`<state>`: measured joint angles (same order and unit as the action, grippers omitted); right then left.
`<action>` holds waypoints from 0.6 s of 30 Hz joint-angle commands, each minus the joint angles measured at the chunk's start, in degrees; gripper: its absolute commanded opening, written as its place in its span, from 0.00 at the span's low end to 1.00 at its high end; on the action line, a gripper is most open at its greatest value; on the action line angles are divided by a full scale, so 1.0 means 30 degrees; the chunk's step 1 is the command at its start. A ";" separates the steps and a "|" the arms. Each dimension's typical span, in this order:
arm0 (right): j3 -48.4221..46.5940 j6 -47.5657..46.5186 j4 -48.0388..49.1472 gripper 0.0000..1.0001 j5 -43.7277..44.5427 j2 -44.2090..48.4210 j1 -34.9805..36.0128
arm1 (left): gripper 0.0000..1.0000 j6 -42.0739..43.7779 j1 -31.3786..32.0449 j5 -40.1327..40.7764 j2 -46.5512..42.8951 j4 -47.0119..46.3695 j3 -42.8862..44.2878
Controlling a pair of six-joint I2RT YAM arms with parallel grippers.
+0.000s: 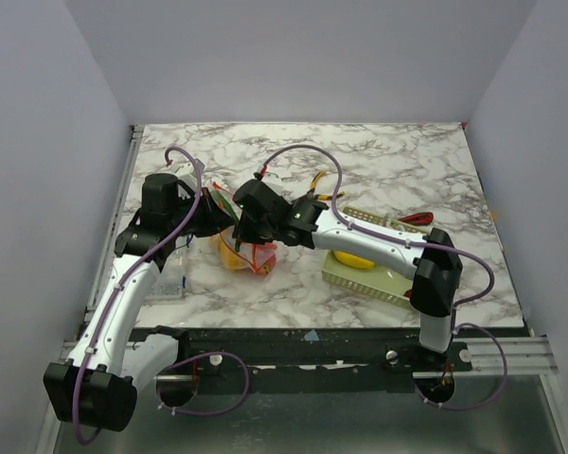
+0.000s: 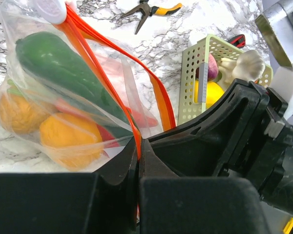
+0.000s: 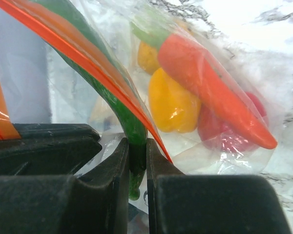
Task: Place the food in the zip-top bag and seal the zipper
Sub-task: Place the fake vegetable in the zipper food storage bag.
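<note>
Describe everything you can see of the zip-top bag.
The zip-top bag is clear, crinkly plastic with a red-orange zipper along its mouth, whose two strips gape apart, unsealed. Through it show a green piece, a long orange piece and a yellow piece. In the top view it is left of the basket, and the left end effector pinches its zipper edge while the right end effector holds the green piece.

The left gripper (image 2: 138, 146) pinches the zipper (image 2: 88, 53) of the zip-top bag (image 2: 19, 53); a green vegetable (image 2: 58, 68) and orange fruits (image 2: 68, 139) sit inside. A mesh basket (image 2: 190, 83) stands beside it, with pliers (image 2: 149, 9) beyond on the tabletop (image 2: 185, 24).
</note>
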<state>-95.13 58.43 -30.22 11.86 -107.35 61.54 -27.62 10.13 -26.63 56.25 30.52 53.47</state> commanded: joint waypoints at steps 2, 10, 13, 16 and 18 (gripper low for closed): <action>-0.3417 -0.2022 -0.5203 0.11 0.3856 -0.1970 0.0785 | 0.00 0.0314 0.0022 0.0309 -0.0293 -0.0210 -0.0120; -0.7554 -0.2624 -0.9522 0.12 0.7598 -0.4379 0.1977 | 0.00 0.0385 0.0022 0.0877 -0.0257 -0.0127 -0.0012; -0.7343 -0.2729 -0.8947 0.17 0.7453 -0.4216 0.2071 | 0.00 0.0372 0.0022 0.1106 -0.0318 -0.0153 -0.0152; -0.6848 -0.2942 -0.8253 0.19 0.6956 -0.3944 0.2076 | 0.00 0.0343 0.0029 0.1186 -0.0322 -0.0132 -0.0243; -0.7048 -0.3034 -0.8425 0.20 0.7125 -0.4035 0.2075 | 0.00 0.0358 0.0007 0.1235 -0.0306 -0.0112 -0.0243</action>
<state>-116.07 50.63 -53.47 30.37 -119.35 67.44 -27.24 10.15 -24.64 56.25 30.55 53.43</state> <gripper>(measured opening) 0.194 0.008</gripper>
